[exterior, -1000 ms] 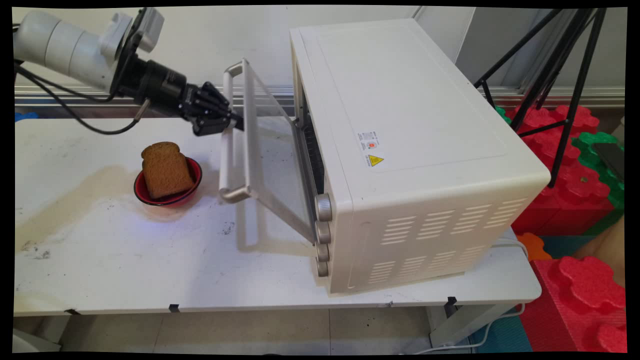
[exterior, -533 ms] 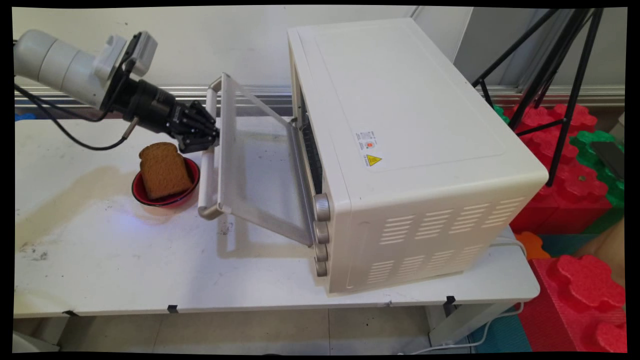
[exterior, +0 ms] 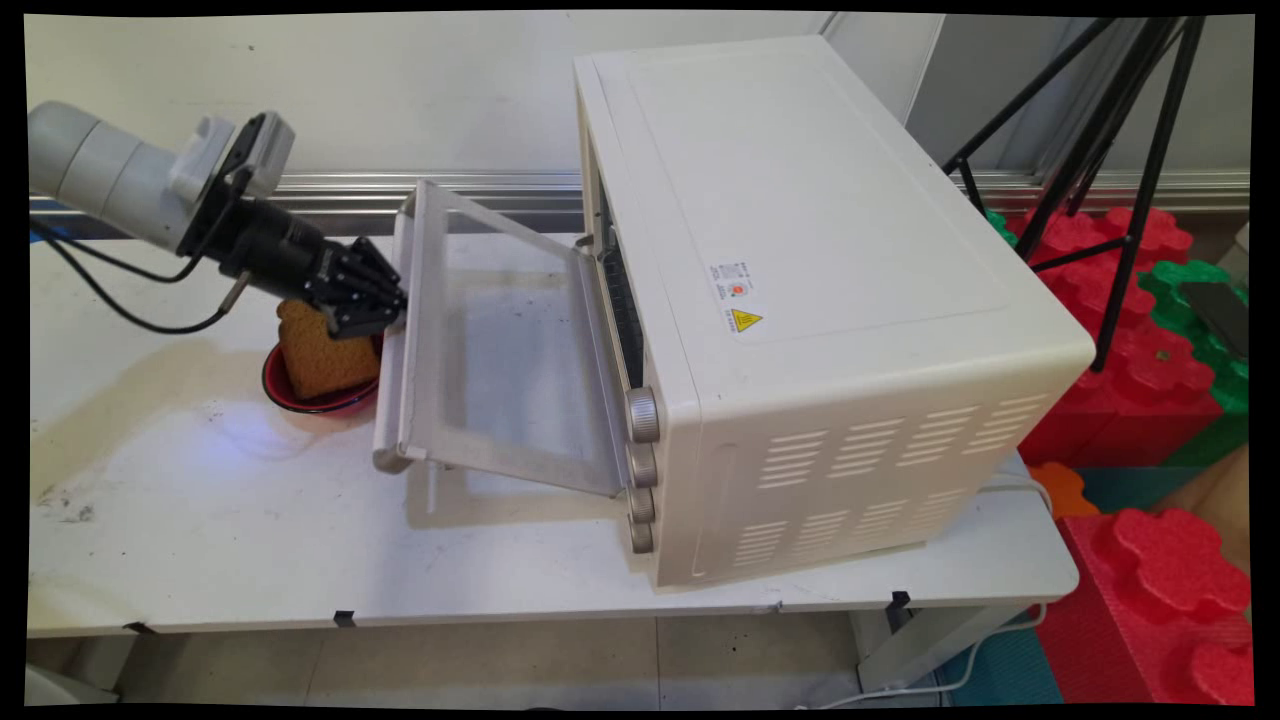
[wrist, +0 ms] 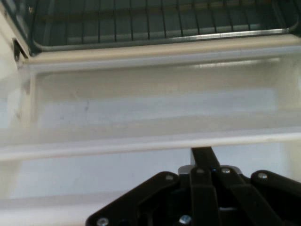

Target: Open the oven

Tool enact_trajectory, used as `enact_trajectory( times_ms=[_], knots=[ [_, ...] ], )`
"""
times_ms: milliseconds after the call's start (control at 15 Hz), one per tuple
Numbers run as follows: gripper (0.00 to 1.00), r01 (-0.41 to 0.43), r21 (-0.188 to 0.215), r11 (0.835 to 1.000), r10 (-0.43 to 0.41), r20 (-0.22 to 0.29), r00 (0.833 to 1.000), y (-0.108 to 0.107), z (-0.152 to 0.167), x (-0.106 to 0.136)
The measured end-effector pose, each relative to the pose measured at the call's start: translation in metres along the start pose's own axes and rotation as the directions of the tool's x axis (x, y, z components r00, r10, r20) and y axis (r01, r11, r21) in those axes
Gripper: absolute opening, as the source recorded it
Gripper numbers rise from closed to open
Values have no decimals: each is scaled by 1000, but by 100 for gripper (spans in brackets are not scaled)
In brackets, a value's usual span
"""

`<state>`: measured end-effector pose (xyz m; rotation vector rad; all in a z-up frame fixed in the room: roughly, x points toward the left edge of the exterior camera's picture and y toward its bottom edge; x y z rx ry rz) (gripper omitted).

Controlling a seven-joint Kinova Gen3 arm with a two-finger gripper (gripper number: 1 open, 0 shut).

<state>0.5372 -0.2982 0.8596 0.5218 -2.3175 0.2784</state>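
Black two-finger gripper (exterior: 385,310), fingers pressed together and clasping nothing I can make out, tips right against the cream bar handle (exterior: 385,400) of the glass oven door (exterior: 500,350), which hangs half-lowered at nine o'clock of the cream toaster oven (exterior: 800,250), with brown toast (exterior: 320,360) in a red bowl (exterior: 300,400) just beside the gripper at seven o'clock.

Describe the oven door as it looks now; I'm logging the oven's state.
The oven door is a cream frame around a glass pane, hinged along the oven's bottom front edge and swung partway down, still slanting above the table. Its pale bar handle runs along the outer edge. The black claw is at that handle; the wire rack shows inside.
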Motion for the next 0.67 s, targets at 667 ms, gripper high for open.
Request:
enact_trajectory(
  times_ms=[667],
  knots=[
    [0,0,-5,1000,0,56,998,4,-7,-33]
  ],
)
